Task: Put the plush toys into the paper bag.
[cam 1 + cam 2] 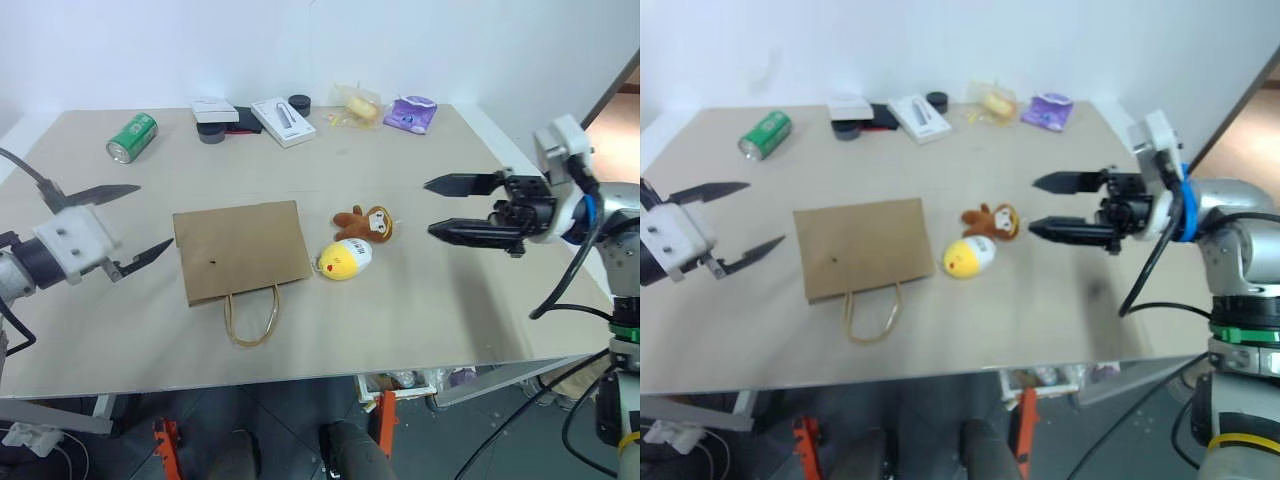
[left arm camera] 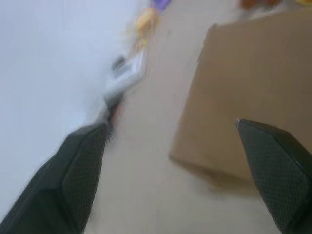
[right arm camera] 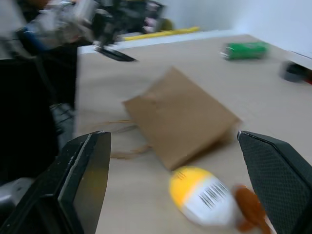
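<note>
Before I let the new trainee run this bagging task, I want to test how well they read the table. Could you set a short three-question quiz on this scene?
1. True or false: the paper bag lies flat on the table with its handles toward the robot.
2. Which plush toy lies closer to the bag? A) the yellow egg toy B) the brown monkey toy C) neither, both are inside it
3. Fill in: the left gripper and the right gripper are both ____ and hold nothing.

Key: 1 true; 2 A; 3 open
</note>
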Controlling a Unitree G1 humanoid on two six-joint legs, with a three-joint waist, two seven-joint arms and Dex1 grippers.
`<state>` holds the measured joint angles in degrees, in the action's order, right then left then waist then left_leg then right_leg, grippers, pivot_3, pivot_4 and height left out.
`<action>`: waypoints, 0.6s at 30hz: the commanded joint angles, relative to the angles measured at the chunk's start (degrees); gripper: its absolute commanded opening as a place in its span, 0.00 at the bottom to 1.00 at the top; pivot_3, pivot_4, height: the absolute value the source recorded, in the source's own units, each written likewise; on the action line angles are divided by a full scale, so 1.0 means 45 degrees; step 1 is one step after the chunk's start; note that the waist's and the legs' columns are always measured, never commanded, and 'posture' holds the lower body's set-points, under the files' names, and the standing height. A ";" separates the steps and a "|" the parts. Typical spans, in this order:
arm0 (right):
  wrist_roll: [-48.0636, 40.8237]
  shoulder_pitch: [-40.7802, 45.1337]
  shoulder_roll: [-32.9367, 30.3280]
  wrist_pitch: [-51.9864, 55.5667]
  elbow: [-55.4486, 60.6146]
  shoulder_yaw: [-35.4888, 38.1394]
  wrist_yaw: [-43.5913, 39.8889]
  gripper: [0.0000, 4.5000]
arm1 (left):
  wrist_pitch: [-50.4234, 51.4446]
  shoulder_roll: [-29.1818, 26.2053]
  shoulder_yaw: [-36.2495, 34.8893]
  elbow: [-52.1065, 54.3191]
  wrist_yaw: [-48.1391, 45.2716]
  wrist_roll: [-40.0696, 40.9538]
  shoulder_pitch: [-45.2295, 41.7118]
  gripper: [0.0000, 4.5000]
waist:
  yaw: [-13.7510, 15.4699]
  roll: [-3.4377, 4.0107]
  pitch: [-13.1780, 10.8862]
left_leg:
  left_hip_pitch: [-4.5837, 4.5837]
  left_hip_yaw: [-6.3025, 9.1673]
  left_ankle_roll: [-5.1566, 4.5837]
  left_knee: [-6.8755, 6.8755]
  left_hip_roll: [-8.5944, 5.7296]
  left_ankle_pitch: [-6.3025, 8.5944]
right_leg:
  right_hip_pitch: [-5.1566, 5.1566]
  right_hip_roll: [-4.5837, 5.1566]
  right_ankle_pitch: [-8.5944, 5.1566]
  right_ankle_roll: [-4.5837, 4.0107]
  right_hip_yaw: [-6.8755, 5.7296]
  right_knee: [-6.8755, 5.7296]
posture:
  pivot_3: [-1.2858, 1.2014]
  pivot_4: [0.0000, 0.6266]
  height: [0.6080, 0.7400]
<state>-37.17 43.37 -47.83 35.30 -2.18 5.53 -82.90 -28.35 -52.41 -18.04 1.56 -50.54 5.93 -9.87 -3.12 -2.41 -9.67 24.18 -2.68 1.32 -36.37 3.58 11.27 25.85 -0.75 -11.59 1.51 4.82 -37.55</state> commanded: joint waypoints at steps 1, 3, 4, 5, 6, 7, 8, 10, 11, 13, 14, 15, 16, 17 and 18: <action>-0.0348 0.0027 -0.0049 -0.0019 0.1165 0.0086 0.0118 1.00 | -0.4249 0.0140 0.0529 -0.1627 0.0446 -0.1292 -0.0211 0.97 | 0.0082 0.0009 -0.0002 | 0.0000 -0.0018 -0.0002 0.0000 0.0000 -0.0001 | 0.0003 0.0005 0.0006 0.0010 0.0010 0.0000 | 0.52 0.24 1.00; -0.0407 -0.0280 -0.0034 -0.0044 0.1668 0.0098 0.0300 1.00 | -0.5730 0.0366 0.0865 -0.2295 0.0901 -0.1836 -0.0275 0.97 | 0.0114 0.0004 0.0001 | 0.0005 -0.0040 -0.0003 -0.0011 0.0001 -0.0002 | 0.0005 0.0010 0.0012 0.0016 0.0018 0.0000 | 0.52 0.24 1.00; -0.0438 -0.0472 -0.0048 -0.0036 0.1927 0.0130 0.0397 1.00 | -0.6610 0.0621 0.1045 -0.2509 0.1205 -0.2227 -0.0234 0.97 | 0.0124 0.0004 0.0001 | 0.0009 -0.0048 -0.0003 -0.0016 0.0004 -0.0001 | 0.0004 0.0015 0.0011 0.0017 0.0019 0.0002 | 0.52 0.24 1.00; -0.0464 -0.0639 -0.0072 -0.0038 0.2138 0.0165 0.0484 1.00 | -0.7227 0.0811 0.1224 -0.2665 0.1469 -0.2548 -0.0196 0.97 | 0.0133 0.0003 0.0002 | 0.0011 -0.0055 -0.0002 -0.0022 0.0002 -0.0001 | 0.0003 0.0021 0.0012 0.0017 0.0023 0.0002 | 0.52 0.24 1.00; -0.0504 -0.0777 -0.0110 -0.0020 0.2299 0.0210 0.0559 1.00 | -0.7724 0.1021 0.1357 -0.2831 0.1777 -0.2886 -0.0200 0.97 | 0.0147 0.0003 0.0001 | 0.0014 -0.0063 -0.0002 -0.0024 -0.0002 -0.0001 | 0.0001 0.0032 0.0025 0.0038 0.0028 0.0004 | 0.52 0.24 1.00; -0.0551 -0.0869 -0.0143 0.0008 0.2421 0.0252 0.0624 1.00 | -0.8116 0.1185 0.1432 -0.3014 0.2061 -0.3161 -0.0230 0.97 | 0.0150 0.0003 0.0001 | 0.0021 -0.0070 -0.0002 -0.0030 -0.0006 -0.0001 | 0.0004 0.0037 0.0042 0.0037 0.0030 0.0004 | 0.52 0.24 1.00; -0.0595 -0.0928 -0.0176 0.0050 0.2514 0.0282 0.0680 1.00 | -0.8295 0.1312 0.1500 -0.3157 0.2299 -0.3323 -0.0264 0.97 | 0.0151 0.0003 0.0001 | 0.0023 -0.0078 -0.0002 -0.0036 -0.0004 -0.0001 | 0.0004 0.0038 0.0051 0.0035 0.0032 0.0003 | 0.52 0.24 1.00; -0.0663 -0.1009 -0.0245 0.0123 0.2656 0.0321 0.0763 1.00 | -0.8723 0.1521 0.1744 -0.3424 0.2721 -0.3853 -0.0342 0.97 | 0.0149 0.0003 0.0001 | 0.0022 -0.0083 -0.0003 -0.0043 -0.0001 -0.0001 | 0.0004 0.0034 0.0058 0.0048 0.0038 0.0003 | 0.52 0.24 1.00; -0.0698 -0.1028 -0.0271 0.0160 0.2715 0.0329 0.0814 1.00 | -0.8935 0.1581 0.1872 -0.3568 0.2910 -0.4151 -0.0353 0.97 | 0.0148 0.0003 0.0001 | 0.0022 -0.0082 -0.0003 -0.0047 0.0002 -0.0001 | 0.0004 0.0029 0.0060 0.0052 0.0037 0.0003 | 0.52 0.24 1.00; -0.0802 -0.1059 -0.0323 0.0262 0.2848 0.0356 0.0931 1.00 | -0.9216 0.1662 0.2065 -0.3817 0.3319 -0.4621 -0.0313 0.97 | 0.0145 0.0004 0.0002 | 0.0013 -0.0082 -0.0012 -0.0047 0.0014 -0.0007 | 0.0002 0.0017 0.0053 0.0056 0.0035 0.0002 | 0.52 0.24 1.00; -0.0846 -0.1069 -0.0341 0.0304 0.2893 0.0375 0.0987 1.00 | -0.9241 0.1685 0.2156 -0.3855 0.3506 -0.4744 -0.0290 0.97 | 0.0144 0.0004 0.0002 | 0.0011 -0.0082 -0.0019 -0.0047 0.0017 -0.0011 | 0.0002 0.0014 0.0055 0.0051 0.0034 0.0001 | 0.52 0.24 1.00; -0.0889 -0.1082 -0.0360 0.0344 0.2940 0.0394 0.1040 1.00 | -0.9300 0.1679 0.2236 -0.3904 0.3669 -0.4861 -0.0261 0.97 | 0.0140 0.0004 0.0002 | 0.0009 -0.0082 -0.0024 -0.0047 0.0020 -0.0015 | 0.0002 0.0012 0.0057 0.0048 0.0034 -0.0003 | 0.52 0.24 1.00; -0.0931 -0.1099 -0.0384 0.0369 0.2985 0.0402 0.1089 1.00 | -0.9355 0.1638 0.2335 -0.3959 0.3801 -0.4956 -0.0232 0.97 | 0.0131 0.0005 0.0003 | 0.0007 -0.0083 -0.0028 -0.0047 0.0022 -0.0018 | 0.0002 0.0012 0.0059 0.0045 0.0032 -0.0010 | 0.52 0.24 1.00; -0.0968 -0.1112 -0.0408 0.0394 0.3017 0.0411 0.1134 1.00 | -0.9406 0.1592 0.2444 -0.4004 0.3929 -0.5084 -0.0201 0.97 | 0.0129 0.0005 0.0003 | 0.0003 -0.0087 -0.0034 -0.0047 0.0022 -0.0023 | 0.0002 0.0012 0.0061 0.0041 0.0035 -0.0014 | 0.52 0.24 1.00; -0.1001 -0.1123 -0.0425 0.0424 0.3052 0.0417 0.1186 1.00 | -0.9448 0.1537 0.2539 -0.4056 0.4040 -0.5200 -0.0175 0.97 | 0.0126 0.0005 0.0003 | 0.0003 -0.0087 -0.0034 -0.0048 0.0023 -0.0024 | 0.0003 0.0012 0.0061 0.0038 0.0034 -0.0016 | 0.52 0.24 1.00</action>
<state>-40.32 38.12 -48.49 37.09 9.56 4.94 -78.20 -69.85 -44.65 -6.84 -16.63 -34.15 -16.56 -10.74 -2.55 -2.38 -9.66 24.20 -3.07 1.16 -36.58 3.69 11.15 25.87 -0.70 -11.32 1.67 4.97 -37.62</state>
